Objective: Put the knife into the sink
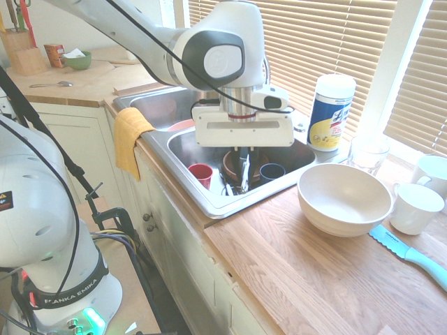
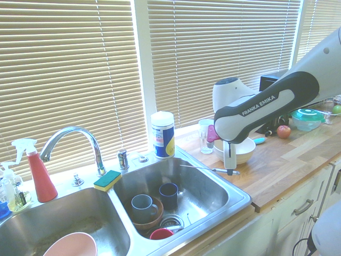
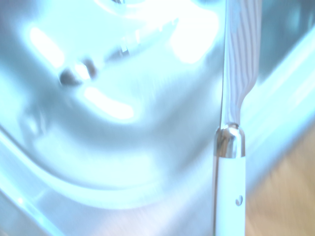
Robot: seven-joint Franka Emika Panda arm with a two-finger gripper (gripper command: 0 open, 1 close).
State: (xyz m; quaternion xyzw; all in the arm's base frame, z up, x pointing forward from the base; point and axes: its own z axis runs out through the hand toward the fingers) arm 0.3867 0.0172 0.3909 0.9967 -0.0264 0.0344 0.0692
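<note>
The knife (image 2: pixel 205 169) is gripped by its whitish handle in the end effector (image 2: pixel 230 172), held level above the right-hand basin of the sink (image 2: pixel 234 194), blade pointing toward the faucet (image 2: pixel 72 140). In the wrist view the knife (image 3: pixel 235 98) shows a striped grey blade over blurred steel. Below it in the basin sit a dark mug (image 2: pixel 169 195), a grey mug (image 2: pixel 142 206) and a red cup (image 1: pixel 200 174). The arm reads "FRANKA EMIKA". A wipes canister (image 1: pixel 331 112) stands on the counter (image 1: pixel 314 272), its label unreadable.

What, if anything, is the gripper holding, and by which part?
The gripper holds the knife by its handle end, with the blade sticking out level over the sink.
</note>
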